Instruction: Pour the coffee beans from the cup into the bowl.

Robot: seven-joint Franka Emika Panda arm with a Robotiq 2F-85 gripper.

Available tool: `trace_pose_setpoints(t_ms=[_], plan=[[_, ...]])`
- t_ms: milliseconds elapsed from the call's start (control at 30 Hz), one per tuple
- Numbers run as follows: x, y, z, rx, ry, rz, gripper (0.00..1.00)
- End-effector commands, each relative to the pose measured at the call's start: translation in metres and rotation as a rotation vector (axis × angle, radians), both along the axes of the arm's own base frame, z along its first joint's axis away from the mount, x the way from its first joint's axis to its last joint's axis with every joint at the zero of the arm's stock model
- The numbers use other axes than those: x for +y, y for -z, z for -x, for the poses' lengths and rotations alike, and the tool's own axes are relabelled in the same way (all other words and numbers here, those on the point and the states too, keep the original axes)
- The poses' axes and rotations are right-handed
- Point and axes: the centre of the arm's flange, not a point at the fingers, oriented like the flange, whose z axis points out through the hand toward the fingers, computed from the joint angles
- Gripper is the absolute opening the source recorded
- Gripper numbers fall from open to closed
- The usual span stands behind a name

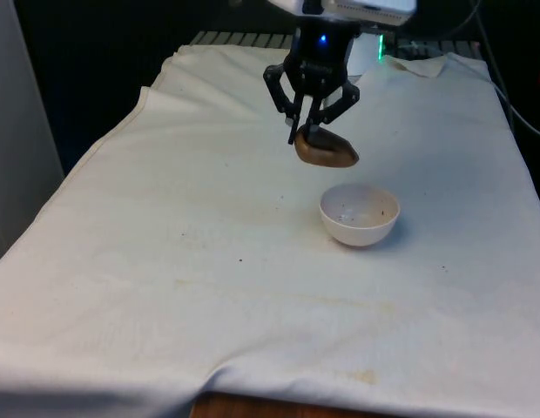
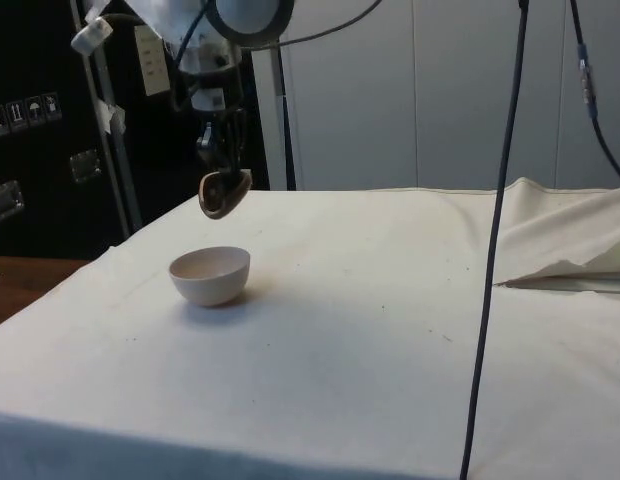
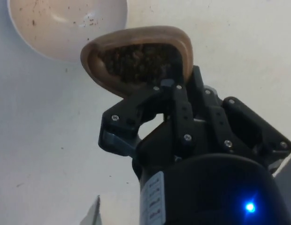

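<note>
The gripper (image 1: 306,131) hangs in the air above the table, pointing down, with its two black fingers closed on the rim of a small brown cup (image 1: 325,151). In the front view the cup sits just under the fingertips, tipped over to the front view's right, so that its mouth faces sideways and slightly up. In the side view the gripper (image 2: 228,172) comes down from the white arm at the top of the picture, and the cup (image 2: 224,193) is tilted, clear of the cloth.

In the wrist view the fingers (image 3: 172,107) pinch the cup's (image 3: 136,58) edge, and dark coffee beans (image 3: 136,61) fill its inside; none are seen falling out.

The white bowl (image 1: 360,214) stands upright on the white cloth (image 1: 165,261), below the cup and a little nearer the camera and to the front view's right. Cup and bowl are apart, with open air between them. From the side the bowl (image 2: 210,275) sits almost under the cup. In the wrist view the bowl (image 3: 65,28) has a few dark specks scattered on its inner wall.
</note>
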Motion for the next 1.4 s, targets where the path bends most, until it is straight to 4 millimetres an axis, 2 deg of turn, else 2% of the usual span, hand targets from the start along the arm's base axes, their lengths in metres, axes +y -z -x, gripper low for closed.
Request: trace_pose_setpoints(t_ms=[0,633,1367], plan=[[0.002,0.0,-0.001,0.002,0.003,0.02,0.01],[0.022,0.005,-0.001,0.003,-0.01,0.13,0.01],[0.044,0.007,-0.009,0.031,-0.024,0.307,0.01]])
